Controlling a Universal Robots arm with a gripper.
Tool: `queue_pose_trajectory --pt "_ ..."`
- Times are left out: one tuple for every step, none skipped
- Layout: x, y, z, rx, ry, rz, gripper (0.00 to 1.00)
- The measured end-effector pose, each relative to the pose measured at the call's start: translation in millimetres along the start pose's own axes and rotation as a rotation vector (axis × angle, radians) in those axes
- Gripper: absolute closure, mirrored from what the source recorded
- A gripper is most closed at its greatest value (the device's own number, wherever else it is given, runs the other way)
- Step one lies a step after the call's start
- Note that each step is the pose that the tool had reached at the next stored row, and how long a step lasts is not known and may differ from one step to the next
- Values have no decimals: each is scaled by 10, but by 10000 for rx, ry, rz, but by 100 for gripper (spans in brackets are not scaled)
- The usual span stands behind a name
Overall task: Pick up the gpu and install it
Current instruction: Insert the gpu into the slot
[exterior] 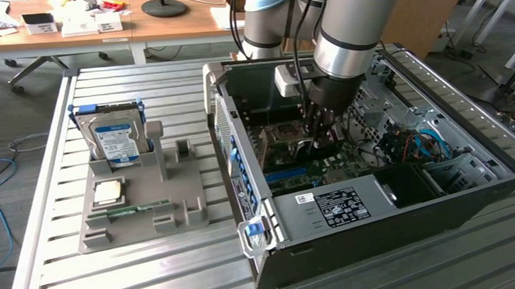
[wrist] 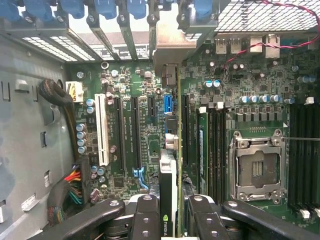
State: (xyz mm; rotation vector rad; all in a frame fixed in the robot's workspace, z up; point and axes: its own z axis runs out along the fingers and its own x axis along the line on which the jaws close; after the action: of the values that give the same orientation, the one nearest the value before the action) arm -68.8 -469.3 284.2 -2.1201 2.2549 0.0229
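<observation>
My arm (exterior: 350,32) stands steeply above my end effector (exterior: 320,132), its silver-grey last link nearly vertical. My dark wrist (exterior: 331,94) points straight down beneath it, and the end effector hangs below the wrist with its tips lowest. In the wrist view, my two black fingers (wrist: 146,217) are drawn close together, clamped on either face of the gpu (wrist: 169,185), which sits edge-on between them and reaches out past the fingertips.

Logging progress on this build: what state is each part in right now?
case: lying on its side, open.
pincer: shut on the gpu, inside the case.
gpu: held edge-on over the motherboard slots.
CPU socket: empty.
hard drive: upright in the tray.
RAM stick: on its long edge in the tray.
</observation>
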Motion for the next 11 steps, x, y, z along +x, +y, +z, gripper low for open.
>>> queue_pose_trajectory --pt "1 7 2 0 0 0 73" --pt "1 16 4 0 -2 0 73" --pt "1 22 6 0 -1 1 73" --pt "1 26 14 2 -6 1 73" --pt "2 29 22 2 -5 0 73" --pt "3 31 27 0 -3 0 73" --pt "3 31 27 0 -1 -1 73" --pt "3 31 27 0 -1 -1 73" --pt "3 32 27 0 0 -1 73" --pt "3 34 27 0 -1 0 73" --pt "3 40 29 1 -3 3 73"
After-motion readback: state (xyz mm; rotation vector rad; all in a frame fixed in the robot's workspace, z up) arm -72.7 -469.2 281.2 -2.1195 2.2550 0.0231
